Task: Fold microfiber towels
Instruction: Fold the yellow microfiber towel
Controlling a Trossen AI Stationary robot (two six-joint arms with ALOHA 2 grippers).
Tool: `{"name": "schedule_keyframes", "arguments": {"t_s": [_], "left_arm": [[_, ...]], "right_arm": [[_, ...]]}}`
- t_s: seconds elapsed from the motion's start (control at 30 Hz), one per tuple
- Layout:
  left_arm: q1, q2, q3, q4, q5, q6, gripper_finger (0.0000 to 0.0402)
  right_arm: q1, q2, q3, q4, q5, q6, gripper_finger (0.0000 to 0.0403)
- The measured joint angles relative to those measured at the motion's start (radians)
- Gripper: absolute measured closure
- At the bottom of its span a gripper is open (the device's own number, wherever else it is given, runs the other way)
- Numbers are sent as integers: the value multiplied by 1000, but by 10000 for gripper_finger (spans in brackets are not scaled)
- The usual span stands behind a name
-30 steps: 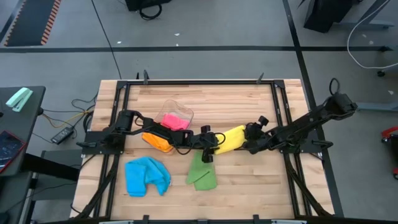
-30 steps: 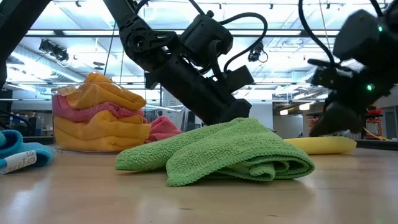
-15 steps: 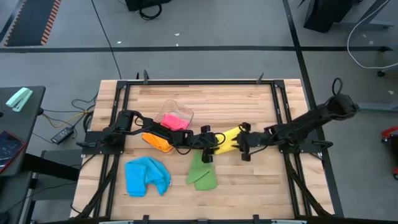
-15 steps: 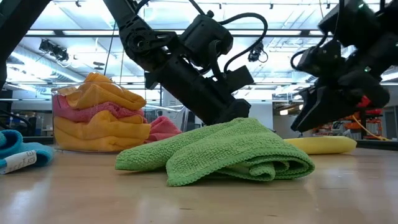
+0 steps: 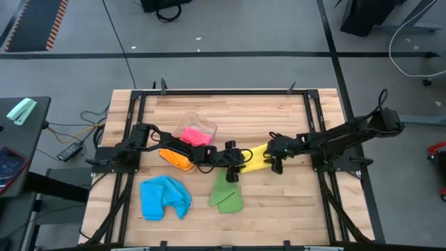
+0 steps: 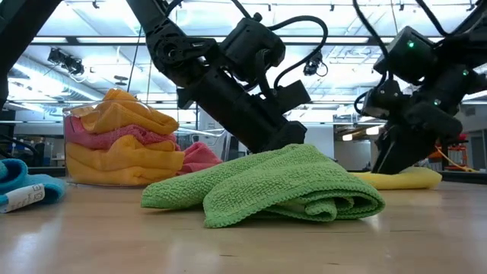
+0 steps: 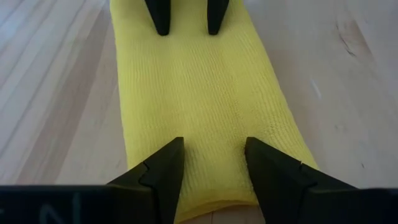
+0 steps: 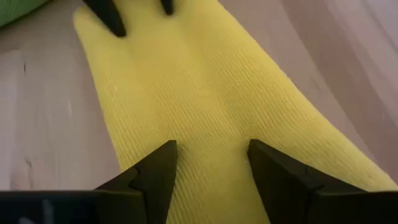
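Wrist views alone show both grippers, left gripper (image 7: pixel 211 163) and right gripper (image 8: pixel 211 163), fingers parted, pressing opposite ends of the flattened yellow towel (image 5: pixel 256 156), gripping nothing. Beside it lies the green towel (image 6: pixel 266 186), hiding its near end in the low view; the tub (image 6: pixel 122 148) stands farther off.

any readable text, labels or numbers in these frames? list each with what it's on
None can be read.
White tag on the blue towel, low view: printed lines, too small to read.
Pale embossed letters along the edge of the left tool housing, left wrist view: cut off and blurred.
Yellow towel, green towel, tub: no text.
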Motion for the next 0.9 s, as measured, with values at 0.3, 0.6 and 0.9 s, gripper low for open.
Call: {"name": "schedule_keyframes", "arguments": {"t_s": [0.3,0.6,0.9], "left_arm": [[0,0,1,-10,0,0,219],[-2,-1,0,-22,1,-1,219],[-1,-1,0,-25,2,-16,224]], "right_arm": [[49,-28,123,-337,-18,122,196],[48,-45,278,-690,38,138,197],[48,-27,189,-582,81,159,197]]}}
